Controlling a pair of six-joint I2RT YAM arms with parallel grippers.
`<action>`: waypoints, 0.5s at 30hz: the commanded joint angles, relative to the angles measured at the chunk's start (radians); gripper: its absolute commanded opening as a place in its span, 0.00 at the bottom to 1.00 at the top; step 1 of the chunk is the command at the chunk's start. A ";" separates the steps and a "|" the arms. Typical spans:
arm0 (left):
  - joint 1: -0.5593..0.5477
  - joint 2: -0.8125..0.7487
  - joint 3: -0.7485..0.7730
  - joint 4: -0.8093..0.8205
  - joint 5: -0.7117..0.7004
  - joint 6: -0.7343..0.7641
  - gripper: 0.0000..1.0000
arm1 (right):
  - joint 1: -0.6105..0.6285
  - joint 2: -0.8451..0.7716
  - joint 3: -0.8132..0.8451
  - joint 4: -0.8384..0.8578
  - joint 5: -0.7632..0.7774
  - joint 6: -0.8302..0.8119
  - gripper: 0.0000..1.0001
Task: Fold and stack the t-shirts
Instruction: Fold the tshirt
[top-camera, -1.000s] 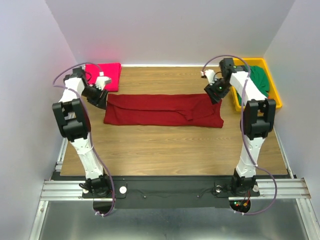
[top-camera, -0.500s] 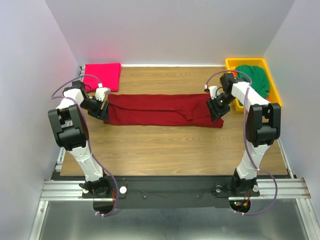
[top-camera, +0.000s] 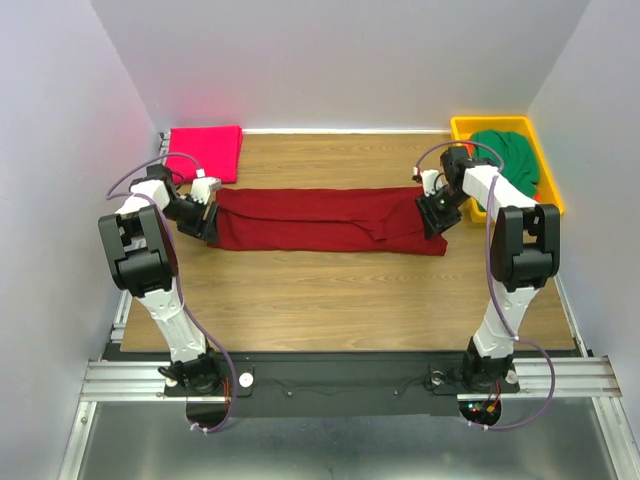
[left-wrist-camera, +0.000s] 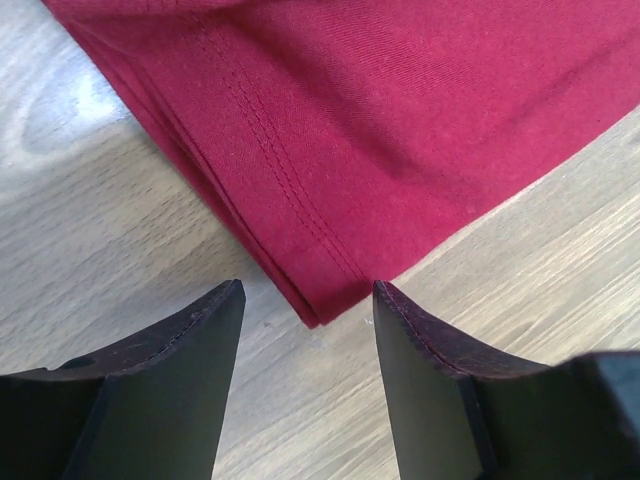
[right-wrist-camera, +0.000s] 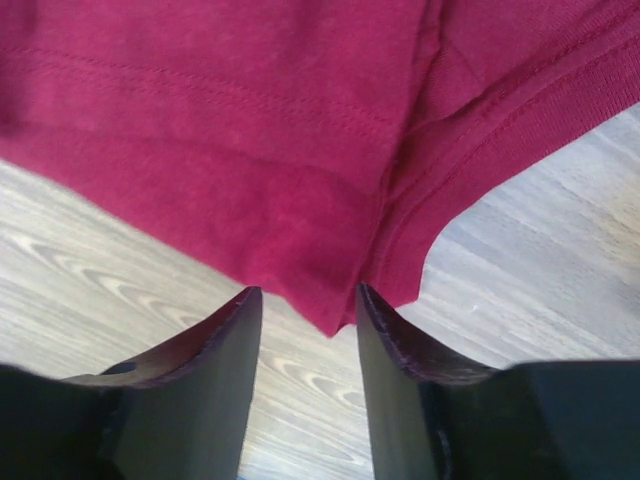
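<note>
Both arms have come down since a second ago to the ends of the long dark red folded cloth t-shirt (top-camera: 320, 220), which lies as a strip across the middle of the wooden worktop (top-camera: 330, 290). The left gripper (left-wrist-camera: 307, 288) and right gripper (right-wrist-camera: 308, 290) each stand apart around a cloth corner, unclamped. A bright pink folded t-shirt (top-camera: 205, 152) sits at the far left corner, seemingly finished. The yellow plastic bin (top-camera: 490, 121) at the far right corner holds a crumpled green t-shirt (top-camera: 510, 155), apparently not yet folded.

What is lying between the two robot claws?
The dark red t-shirt, folded into a long strip, stretches from the left gripper to the right gripper. The top view shows it best.
</note>
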 joint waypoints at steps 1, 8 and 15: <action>0.001 0.007 0.001 -0.009 0.020 -0.015 0.65 | -0.009 0.028 0.005 0.043 0.019 0.017 0.46; 0.001 0.017 -0.002 -0.022 0.029 -0.007 0.52 | -0.022 0.037 0.002 0.043 0.021 0.019 0.27; 0.003 0.007 0.003 -0.058 0.054 0.010 0.21 | -0.037 0.027 0.004 0.034 0.036 0.014 0.01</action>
